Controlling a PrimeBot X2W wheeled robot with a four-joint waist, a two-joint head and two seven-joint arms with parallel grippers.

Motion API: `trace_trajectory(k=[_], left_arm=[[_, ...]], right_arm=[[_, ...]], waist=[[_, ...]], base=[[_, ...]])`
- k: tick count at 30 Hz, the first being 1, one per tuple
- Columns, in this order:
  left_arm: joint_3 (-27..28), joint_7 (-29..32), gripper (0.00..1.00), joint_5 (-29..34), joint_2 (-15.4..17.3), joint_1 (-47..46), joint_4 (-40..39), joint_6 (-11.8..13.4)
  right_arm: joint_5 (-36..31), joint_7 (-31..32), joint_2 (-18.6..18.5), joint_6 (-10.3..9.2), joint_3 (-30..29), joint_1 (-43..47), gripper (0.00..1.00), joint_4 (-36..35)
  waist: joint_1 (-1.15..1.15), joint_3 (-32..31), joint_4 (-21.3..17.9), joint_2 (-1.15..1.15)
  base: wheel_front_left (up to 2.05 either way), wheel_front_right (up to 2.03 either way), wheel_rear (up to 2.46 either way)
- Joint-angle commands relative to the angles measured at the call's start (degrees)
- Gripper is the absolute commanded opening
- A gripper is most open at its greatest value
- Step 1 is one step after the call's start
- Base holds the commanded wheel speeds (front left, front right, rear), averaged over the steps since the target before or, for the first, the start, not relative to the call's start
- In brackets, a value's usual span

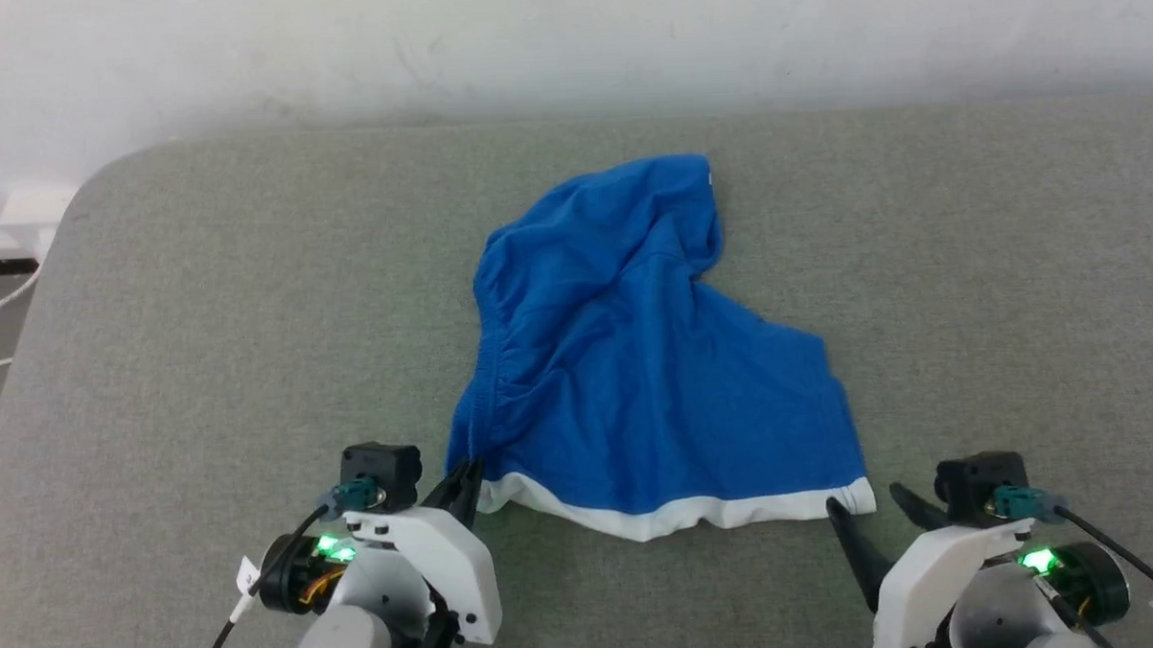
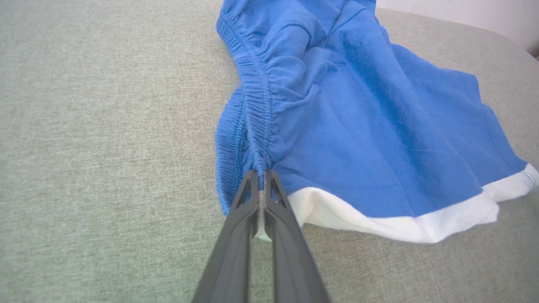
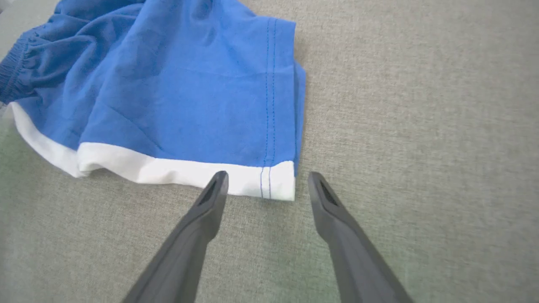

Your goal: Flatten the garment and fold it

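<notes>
Flattening stage, no fold yet: blue shorts (image 1: 636, 379) lie rumpled mid grey fabric surface (image 1: 203, 327), white hem band (image 3: 168, 172) toward the robot. Left gripper (image 2: 261, 179) pinched tight on the waistband (image 2: 257, 105) end. Right gripper (image 3: 267, 174) spread, tips straddling the right hem corner, gripping nothing. Next, my guess: close right, pull both outward. No legible writing; cable tags (image 1: 246, 573) too small.

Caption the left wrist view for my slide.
The left gripper, jaws shut, pinches the blue garment at its gathered waistband, beside the white hem band, on a grey surface.
</notes>
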Motion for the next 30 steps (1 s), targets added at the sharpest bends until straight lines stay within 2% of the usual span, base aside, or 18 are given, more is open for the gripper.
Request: trace_trajectory(k=[1,7,8,9,11,17,21,24,26,30], left_arm=[[-0.1,-0.3,0.00,-0.6,-0.2,0.1,-0.2,0.2],[-0.5,-1.1,0.00,-0.9,-0.5,-0.7,0.1,0.0],[-0.5,-1.3,0.00,-0.9,-0.5,-0.7,0.2,-0.1],[-0.6,-1.4,0.00,-1.0,-0.4,-0.8,0.4,-0.1],[-0.6,-1.5,0.00,-1.1,-0.4,-0.7,0.7,-0.2],[-0.5,-2.2,0.00,-2.3,-0.2,-0.2,0.3,-0.9],[2.7,-1.6,0.00,-10.0,-2.1,-0.7,-3.3,-2.9],[4.8,0.7,0.00,-15.4,-2.4,-3.7,-7.2,-4.3],[5.9,2.9,0.00,-18.4,-2.2,-7.1,-9.9,-4.9],[9.3,7.9,0.00,-23.0,-1.5,-16.7,-13.4,-3.7]], right_arm=[[0.0,0.3,0.1,-0.05,-0.2,-0.4,1.00,0.4],[-1.2,5.0,0.1,-0.05,-0.2,-3.2,1.00,4.7],[-1.0,5.4,0.1,-0.05,-0.1,-3.5,0.90,5.1],[-0.9,5.9,0.1,-0.05,0.1,-3.8,0.40,5.4],[-0.7,6.2,0.1,-0.05,0.2,-4.2,0.00,5.4],[0.8,5.5,0.1,-0.05,-0.4,-3.8,0.00,3.2],[1.6,6.2,0.1,-0.05,-1.7,-5.8,0.00,-1.2],[-0.6,8.5,-0.1,-0.05,-2.6,-10.5,0.00,-5.1],[-1.8,10.3,-1.9,-0.05,-2.6,-15.3,0.00,-7.1],[-1.0,13.8,-6.6,-0.05,-0.9,-27.9,0.00,-7.3]], waist=[[0.00,0.5,0.4,0.00],[0.00,1.3,1.1,0.00],[0.00,1.4,1.2,0.00],[0.00,1.4,1.2,0.00],[0.00,1.1,1.3,0.00],[0.00,-0.4,0.9,0.00],[0.00,-0.9,-0.3,0.00],[0.00,-0.3,-1.4,0.00],[0.00,0.8,-2.0,0.00],[0.00,4.5,-3.8,0.00]], base=[[0.00,0.00,0.00],[0.00,0.00,0.00],[0.00,0.00,0.00],[0.00,0.00,0.00],[0.00,0.00,0.00],[0.00,0.00,0.00],[0.00,0.00,0.00],[0.00,0.00,0.00],[0.00,0.00,0.00],[0.00,0.00,0.00]])
